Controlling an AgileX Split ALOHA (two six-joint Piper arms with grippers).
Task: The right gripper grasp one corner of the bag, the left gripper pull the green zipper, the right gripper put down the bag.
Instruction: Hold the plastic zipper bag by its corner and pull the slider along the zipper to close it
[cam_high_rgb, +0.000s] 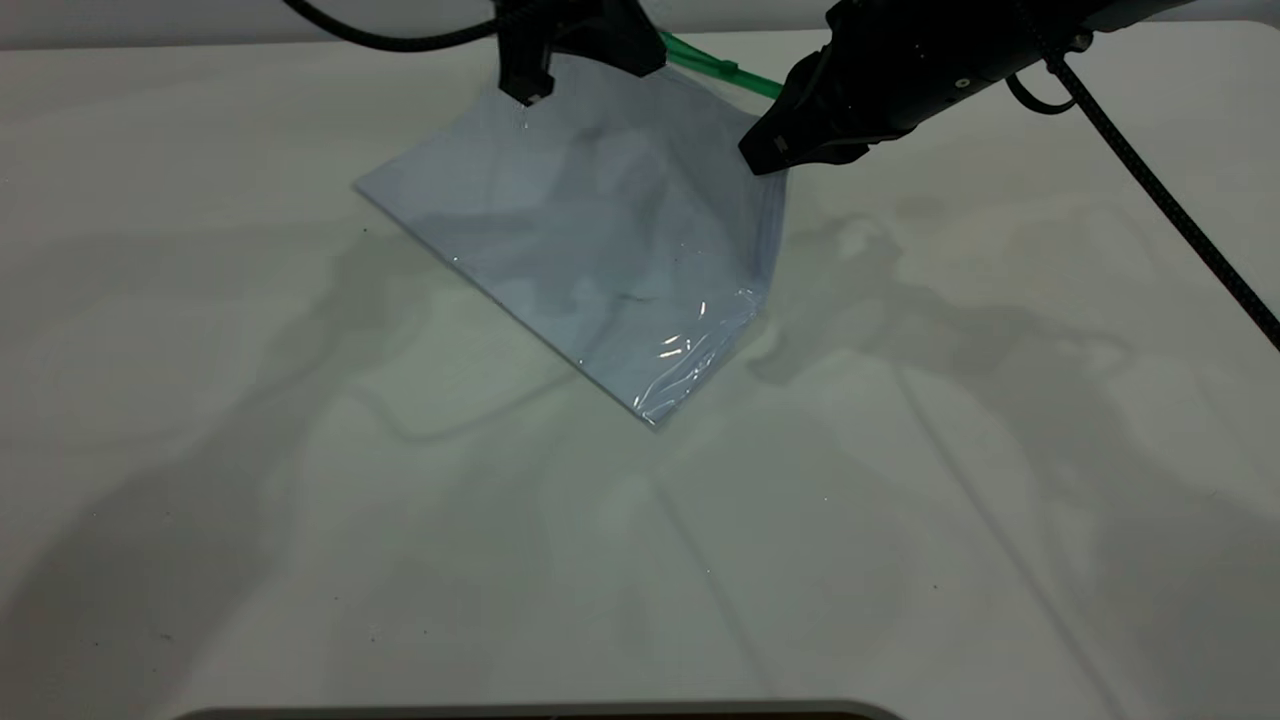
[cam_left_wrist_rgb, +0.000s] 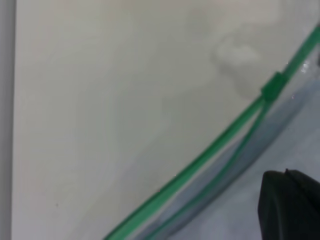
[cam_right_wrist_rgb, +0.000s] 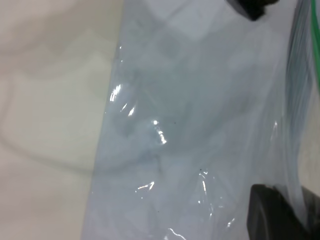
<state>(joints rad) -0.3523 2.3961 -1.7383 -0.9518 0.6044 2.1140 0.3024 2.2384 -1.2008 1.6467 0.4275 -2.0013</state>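
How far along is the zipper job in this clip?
Partway. The right gripper has lifted the bag by one corner. The green zipper is split open up to its slider, and the left gripper is by the other end. Putting the bag down remains.

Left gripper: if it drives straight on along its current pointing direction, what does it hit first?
Most likely the bag. The left gripper points down at the pouch's raised far edge, just inside the green zipper; clear film lies directly under its tip. Depth is unclear, so it may already be touching.
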